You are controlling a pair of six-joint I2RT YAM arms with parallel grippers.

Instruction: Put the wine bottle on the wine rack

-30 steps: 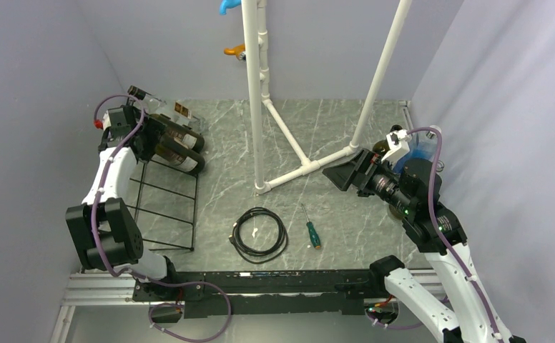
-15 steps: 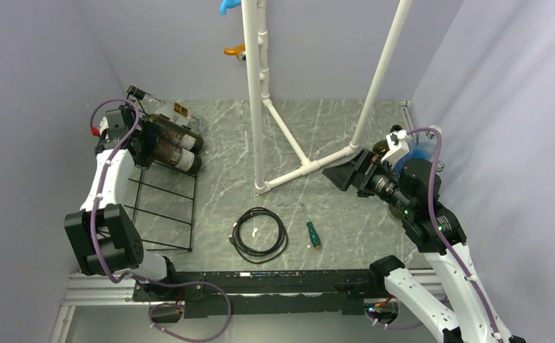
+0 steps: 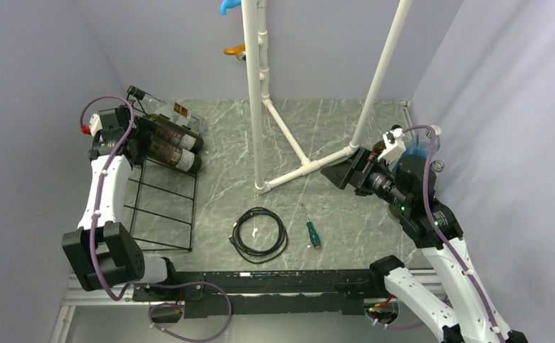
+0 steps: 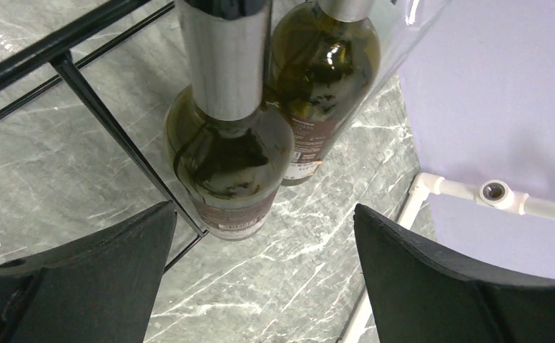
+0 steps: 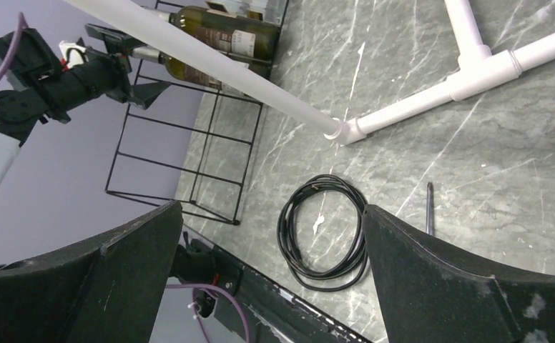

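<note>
Two dark wine bottles (image 3: 177,133) (image 3: 172,155) lie side by side on the top tier of the black wire wine rack (image 3: 161,202) at the far left, necks toward the left wall. My left gripper (image 3: 144,138) is open and empty just behind their necks. In the left wrist view the nearer bottle (image 4: 229,164) and the farther one (image 4: 325,78) rest against a rack bar (image 4: 96,114), with my open gripper (image 4: 264,286) clear of both. My right gripper (image 3: 340,174) is open and empty, raised at the right, also in its wrist view (image 5: 271,271).
A white pipe frame (image 3: 257,93) stands mid-table, its foot bars (image 3: 310,166) running toward my right gripper. A coiled black cable (image 3: 259,232) and a green-handled screwdriver (image 3: 310,229) lie near the front. A clear glass bottle lies on the back of the rack.
My left gripper has drawn back to the left, away from the bottle necks, and its arm has risen. The bottles stay on the rack. The right arm has barely moved.
</note>
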